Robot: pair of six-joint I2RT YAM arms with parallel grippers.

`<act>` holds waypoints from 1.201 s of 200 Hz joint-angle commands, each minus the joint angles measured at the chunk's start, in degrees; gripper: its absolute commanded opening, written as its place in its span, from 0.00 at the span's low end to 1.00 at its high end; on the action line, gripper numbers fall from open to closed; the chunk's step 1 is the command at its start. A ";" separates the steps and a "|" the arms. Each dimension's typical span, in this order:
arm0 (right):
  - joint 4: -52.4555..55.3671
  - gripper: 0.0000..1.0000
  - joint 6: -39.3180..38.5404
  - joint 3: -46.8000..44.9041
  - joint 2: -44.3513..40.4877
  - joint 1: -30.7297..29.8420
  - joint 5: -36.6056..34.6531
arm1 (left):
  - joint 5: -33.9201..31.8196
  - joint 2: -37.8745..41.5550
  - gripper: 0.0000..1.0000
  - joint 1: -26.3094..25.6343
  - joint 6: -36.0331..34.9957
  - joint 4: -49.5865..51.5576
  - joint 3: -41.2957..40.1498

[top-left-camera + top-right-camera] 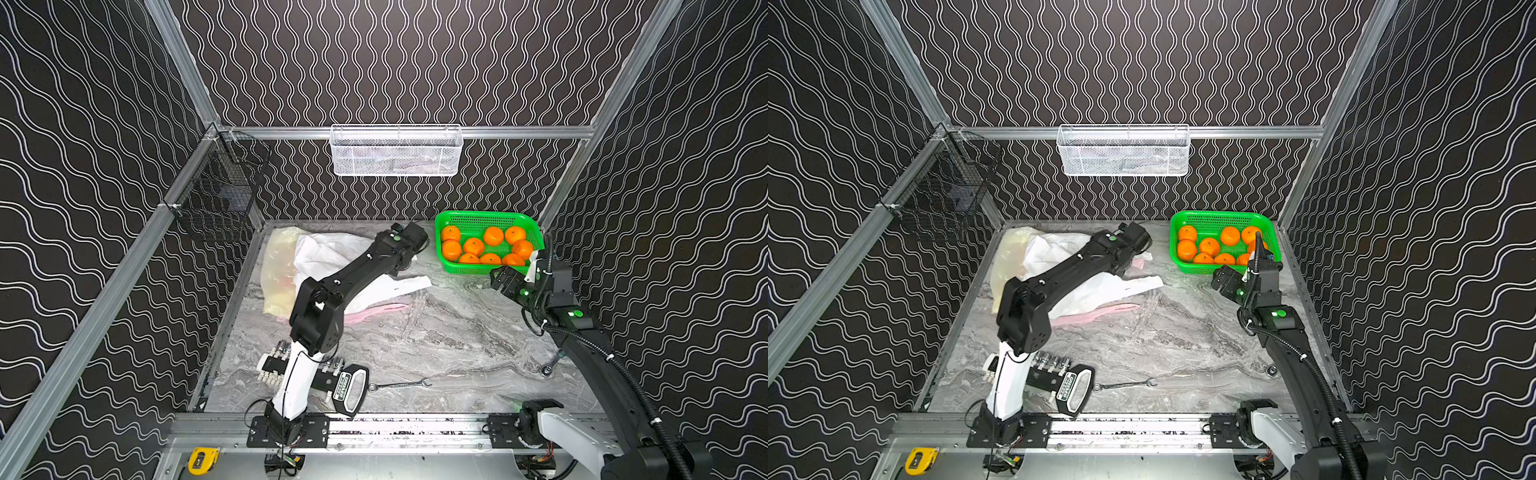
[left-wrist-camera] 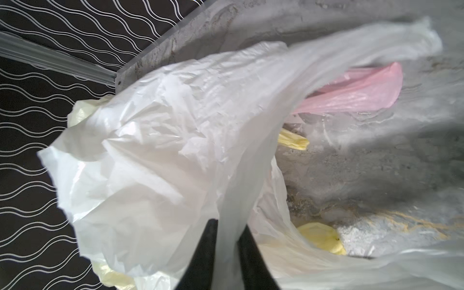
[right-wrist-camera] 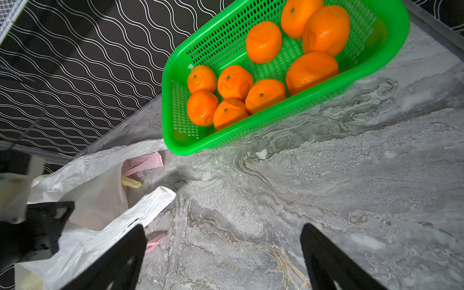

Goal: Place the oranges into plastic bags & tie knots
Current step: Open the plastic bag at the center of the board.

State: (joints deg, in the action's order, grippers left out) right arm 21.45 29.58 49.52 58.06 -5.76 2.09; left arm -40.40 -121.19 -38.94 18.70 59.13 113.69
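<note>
Several oranges [image 1: 482, 245] [image 3: 236, 81] lie in a green basket [image 1: 486, 214] [image 3: 166, 105] at the back right. Three plastic bags are heaped at the back left: a white one [image 1: 328, 253] [image 2: 163, 150] on top, a yellowish one [image 1: 278, 266] [image 2: 293, 141] and a pink one [image 1: 382, 309] [image 2: 356, 93] under it. My left gripper [image 2: 227, 226] is shut on a strip of the white bag, which stretches away taut from the jaws. My right gripper [image 1: 498, 278] [image 3: 223, 231] hangs open above bare table just in front of the basket, holding nothing. No knots are in view.
A wrench [image 1: 399, 384], a socket set [image 1: 345, 386] and a ratchet [image 1: 548, 368] lie near the table's front. A white mesh basket [image 1: 395, 151] hangs on the back wall and a black wire basket [image 1: 220, 195] on the left rail. Walls close in three sides.
</note>
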 commanded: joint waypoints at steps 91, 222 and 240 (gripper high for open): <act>-4.19 0.96 8.81 3.47 0.90 9.43 24.59 | 36.37 29.92 0.01 2.97 4.03 -8.95 -4.82; -18.21 0.92 18.88 -0.51 1.18 -9.77 30.69 | 64.31 38.92 0.02 14.91 17.02 -45.12 -38.63; -23.06 0.90 21.25 0.44 5.20 -14.00 29.68 | 65.19 39.08 0.04 15.73 15.83 -44.81 -39.19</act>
State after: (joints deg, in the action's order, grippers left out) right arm 6.17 47.11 49.12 59.94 -15.84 34.98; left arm 21.04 -82.59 -24.10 34.76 19.11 75.16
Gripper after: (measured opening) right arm 0.910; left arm 0.048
